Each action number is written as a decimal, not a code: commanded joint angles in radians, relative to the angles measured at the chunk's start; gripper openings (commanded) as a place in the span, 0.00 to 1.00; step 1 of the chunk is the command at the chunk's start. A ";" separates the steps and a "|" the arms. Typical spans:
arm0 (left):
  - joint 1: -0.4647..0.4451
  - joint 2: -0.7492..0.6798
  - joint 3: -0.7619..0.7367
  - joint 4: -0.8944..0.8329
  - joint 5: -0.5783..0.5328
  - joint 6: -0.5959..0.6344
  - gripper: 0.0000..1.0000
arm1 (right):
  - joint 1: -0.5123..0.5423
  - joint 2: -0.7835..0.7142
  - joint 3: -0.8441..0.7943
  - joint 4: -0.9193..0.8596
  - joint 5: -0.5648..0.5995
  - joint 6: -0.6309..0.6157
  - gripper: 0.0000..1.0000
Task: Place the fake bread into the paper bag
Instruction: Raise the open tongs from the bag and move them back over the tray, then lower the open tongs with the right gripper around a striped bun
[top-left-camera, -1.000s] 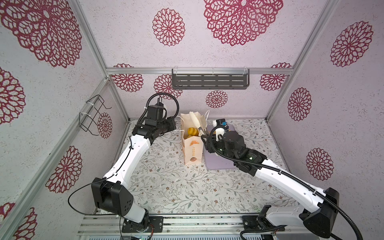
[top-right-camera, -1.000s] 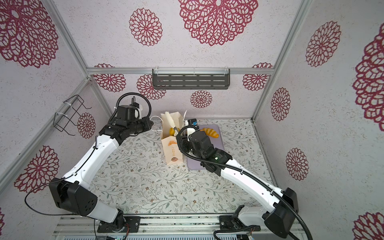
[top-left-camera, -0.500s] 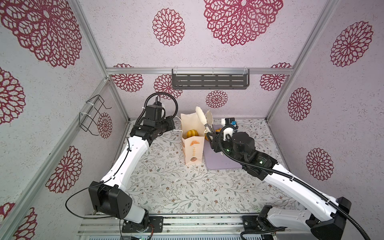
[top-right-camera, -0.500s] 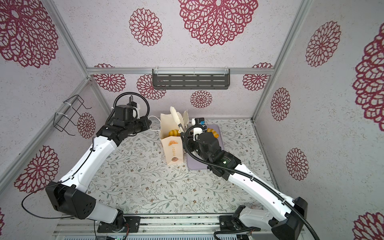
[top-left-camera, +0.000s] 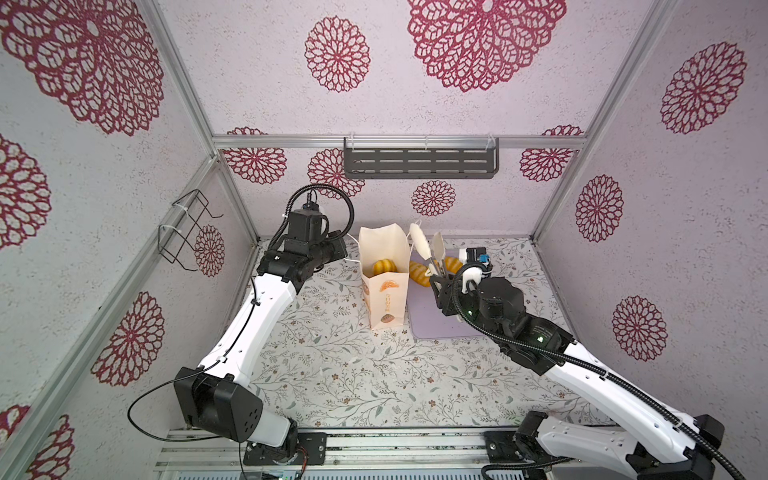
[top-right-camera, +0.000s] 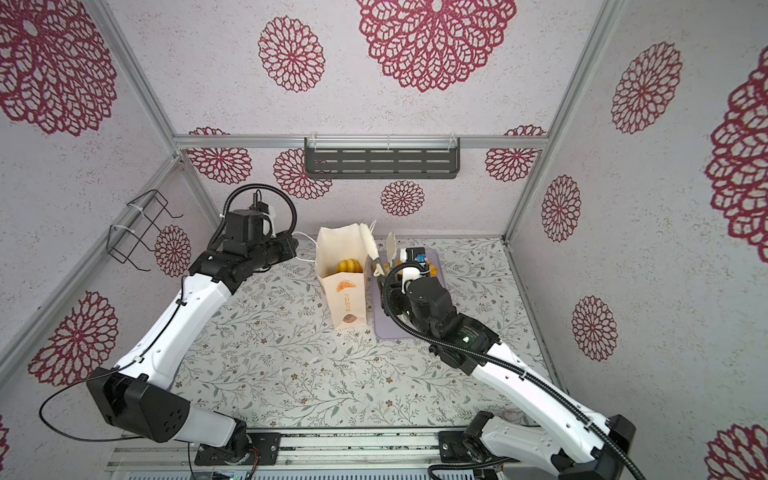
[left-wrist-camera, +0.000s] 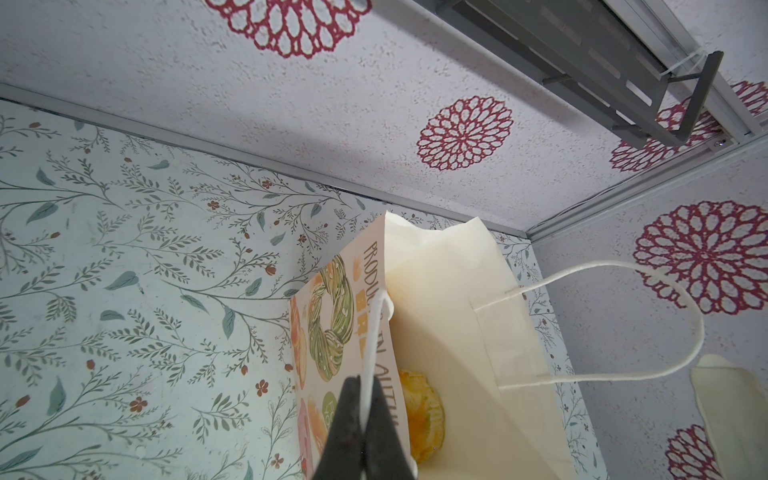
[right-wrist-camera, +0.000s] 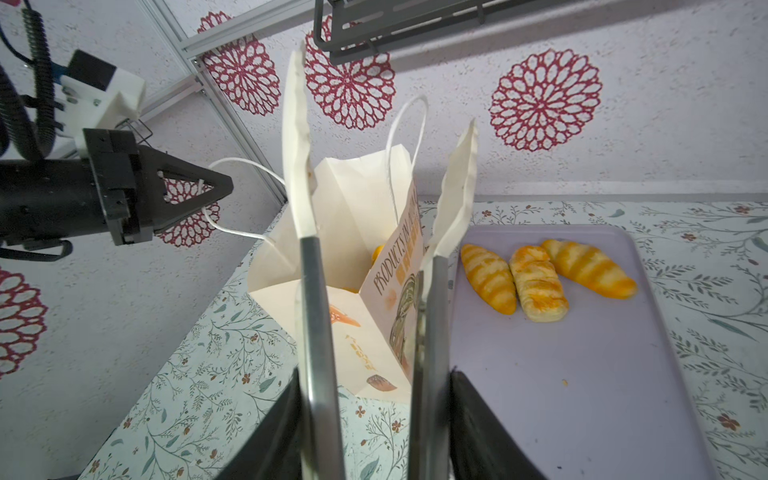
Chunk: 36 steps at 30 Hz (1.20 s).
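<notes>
Three golden striped toy rolls (right-wrist-camera: 538, 289) lie on the flat lilac tray (right-wrist-camera: 582, 395). One round bun (top-left-camera: 384, 266) sits inside the upright cream paper bag (top-left-camera: 386, 299), just beside the tray. Left gripper (left-wrist-camera: 365, 386): clamped on the bag's white cord handle (left-wrist-camera: 376, 332). Right gripper (right-wrist-camera: 374, 424): clamped on steel tongs with white tips (right-wrist-camera: 316, 311), tong arms apart, empty.
</notes>
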 joint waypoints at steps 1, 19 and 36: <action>0.000 -0.006 -0.002 0.005 0.005 0.003 0.00 | 0.004 -0.050 -0.003 -0.003 0.079 0.016 0.53; 0.000 0.007 -0.008 0.010 -0.002 0.011 0.00 | -0.136 -0.197 -0.202 -0.053 0.103 0.025 0.55; 0.000 -0.002 -0.013 0.014 -0.014 0.011 0.00 | -0.297 0.005 -0.234 -0.095 -0.060 -0.099 0.53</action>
